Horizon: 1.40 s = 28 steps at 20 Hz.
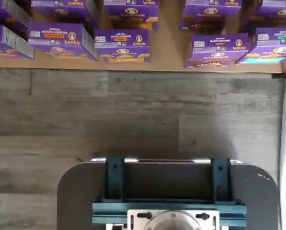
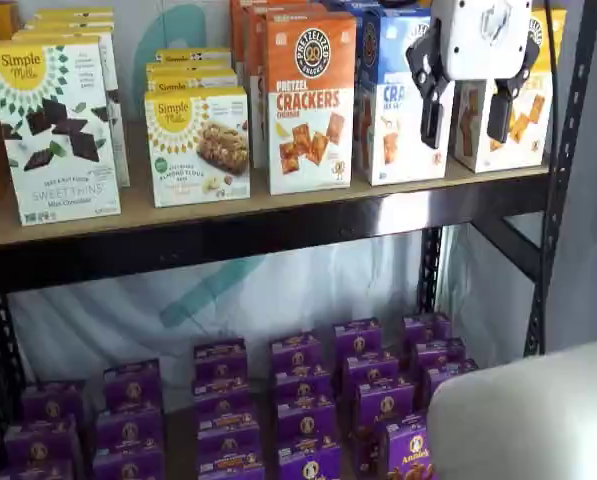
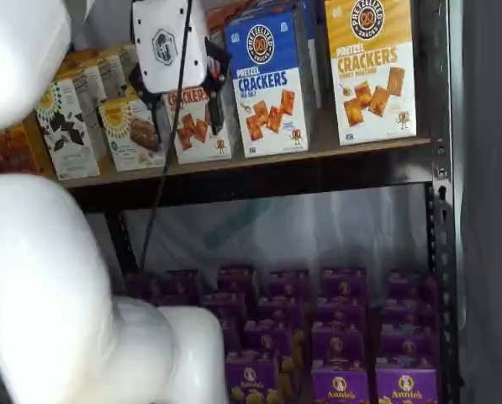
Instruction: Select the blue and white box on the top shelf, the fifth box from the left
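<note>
The blue and white box stands on the top shelf, between an orange-topped Pretzel Crackers box and a yellow-and-white box. It also shows in a shelf view, blue above and white below, with a round black logo. My gripper hangs from the view's top edge in front of the shelf. It covers the blue box's right edge, and its two black fingers stand plainly apart and hold nothing. In a shelf view its white body hides part of the orange-topped box.
Simple Mills boxes fill the top shelf's left part. Many purple Annie's boxes stand in rows below and also show in the wrist view. The dark mount with teal brackets shows over grey wood flooring. My white arm fills one view's left side.
</note>
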Motion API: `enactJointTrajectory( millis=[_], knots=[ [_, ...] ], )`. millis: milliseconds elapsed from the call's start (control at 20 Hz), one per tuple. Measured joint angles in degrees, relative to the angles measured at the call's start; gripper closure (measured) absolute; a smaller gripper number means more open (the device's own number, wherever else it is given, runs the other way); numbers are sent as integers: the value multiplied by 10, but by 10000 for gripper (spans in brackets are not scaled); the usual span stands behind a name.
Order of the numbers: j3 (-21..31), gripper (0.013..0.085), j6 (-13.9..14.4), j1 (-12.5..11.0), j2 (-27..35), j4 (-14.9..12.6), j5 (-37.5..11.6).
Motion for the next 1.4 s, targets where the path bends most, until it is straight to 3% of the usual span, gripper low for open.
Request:
enactJointTrajectory(
  millis=[150, 350, 700, 800, 1150, 1300, 1400],
  knots=[
    [-12, 130, -16, -37, 15, 42, 26],
    [-11, 130, -15, -38, 18, 50, 28],
    [5, 130, 15, 16, 14, 0, -27],
    [4, 130, 18, 22, 18, -10, -51],
    [-53, 130, -16, -8, 78, -28, -123],
    [-80, 130, -36, -31, 103, -16, -128],
    [-95, 130, -40, -33, 120, -26, -129]
  ],
)
